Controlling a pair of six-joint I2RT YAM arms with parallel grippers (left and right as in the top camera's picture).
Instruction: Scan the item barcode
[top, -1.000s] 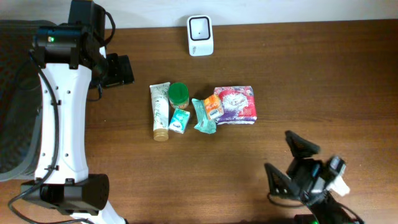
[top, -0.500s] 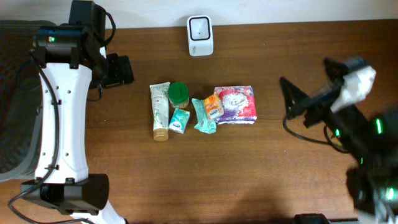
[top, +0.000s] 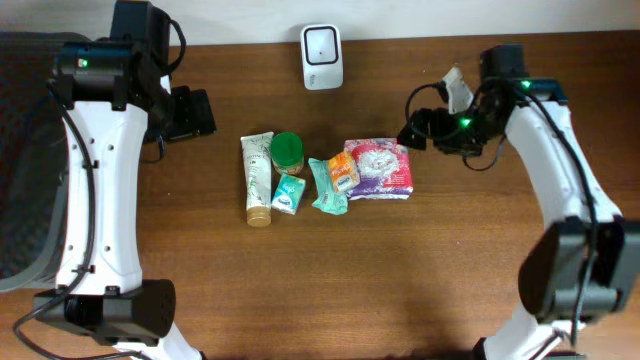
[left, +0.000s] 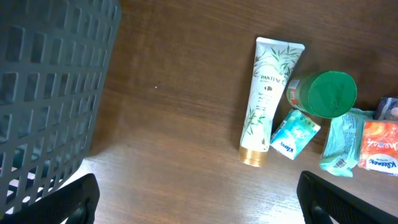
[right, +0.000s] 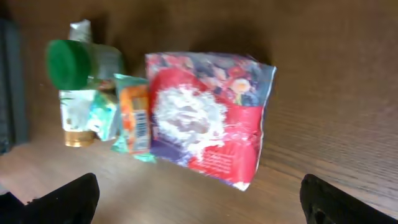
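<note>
Swung across from the near edge, my released right pincer (top: 413, 132) hovers just beside the red snack pouch (top: 380, 168), off its far-right corner.

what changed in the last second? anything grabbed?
The right claw swung from the near right side up to the right edge of the red packet, open, gripping nothing. The left claw, the packet and the scanner stayed put.
</note>
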